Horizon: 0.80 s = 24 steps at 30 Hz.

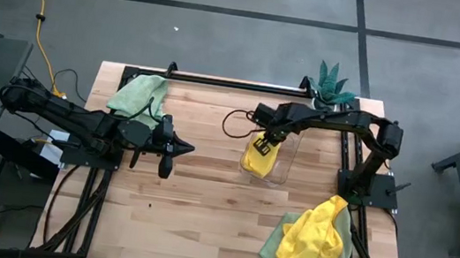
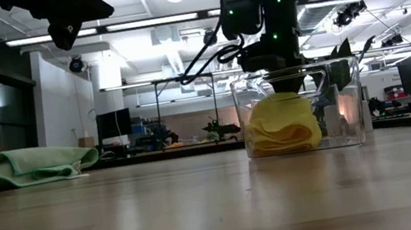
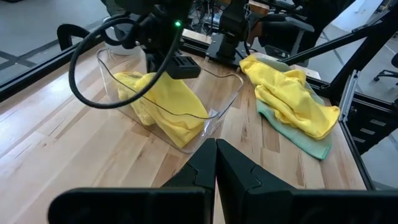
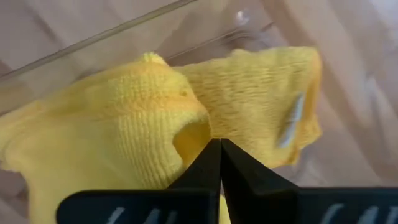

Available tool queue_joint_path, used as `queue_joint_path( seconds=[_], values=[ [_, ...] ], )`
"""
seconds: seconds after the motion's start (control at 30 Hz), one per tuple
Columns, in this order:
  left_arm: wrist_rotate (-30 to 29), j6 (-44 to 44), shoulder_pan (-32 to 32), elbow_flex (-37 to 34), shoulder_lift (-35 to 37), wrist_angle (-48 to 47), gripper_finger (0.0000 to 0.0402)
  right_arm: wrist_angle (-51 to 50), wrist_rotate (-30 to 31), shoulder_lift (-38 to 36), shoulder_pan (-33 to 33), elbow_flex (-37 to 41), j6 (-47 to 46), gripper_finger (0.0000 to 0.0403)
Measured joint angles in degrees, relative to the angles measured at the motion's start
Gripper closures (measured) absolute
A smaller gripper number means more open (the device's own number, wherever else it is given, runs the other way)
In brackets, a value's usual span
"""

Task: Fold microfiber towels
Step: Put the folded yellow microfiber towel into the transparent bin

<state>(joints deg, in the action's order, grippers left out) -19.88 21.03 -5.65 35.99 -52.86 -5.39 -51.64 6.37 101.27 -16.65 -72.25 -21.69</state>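
A yellow towel lies bunched in a clear bin at the table's middle right. My right gripper reaches down into the bin, shut, with its tips at the towel's top. My left gripper hangs shut above the table's middle left, holding nothing. A pale green towel lies loosely folded at the far left. Near the right front corner, another yellow towel lies crumpled on a green one. My right gripper points down from above at the rumpled top of the yellow towel in the bin, fingers shut with nothing seen between them. I cannot tell whether the tips touch the cloth. The towel rests on the bin's floor.
A small green potted plant stands at the far right edge behind the bin. A black rail runs along the far edge. Bare wood lies across the table's middle and near left.
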Motion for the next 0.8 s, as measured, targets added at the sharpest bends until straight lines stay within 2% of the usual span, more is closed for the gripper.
queue_joint_path(
  seconds=[0.2, 0.43, 0.63, 0.8],
  values=[
    [0.15, -0.01, 0.00, 0.00, 0.00, 0.00, 0.0401, -0.20, -4.65, 0.00, 3.32, 0.00, -3.17, 0.0403],
    [0.15, -0.16, 0.00, 0.00, 0.00, 0.00, 0.0402, 0.05, -5.03, 1.18, 6.11, 0.02, -6.79, 0.0403],
    [0.15, -0.18, 0.00, 0.00, 0.00, -0.02, 0.0401, -1.11, 0.17, 0.71, 5.01, -0.49, -5.24, 0.0403],
    [-0.28, -0.56, 0.00, 0.00, 0.00, -0.61, 0.0401, -6.20, 9.99, -3.00, 2.89, -4.36, -1.89, 0.0403]
  ],
)
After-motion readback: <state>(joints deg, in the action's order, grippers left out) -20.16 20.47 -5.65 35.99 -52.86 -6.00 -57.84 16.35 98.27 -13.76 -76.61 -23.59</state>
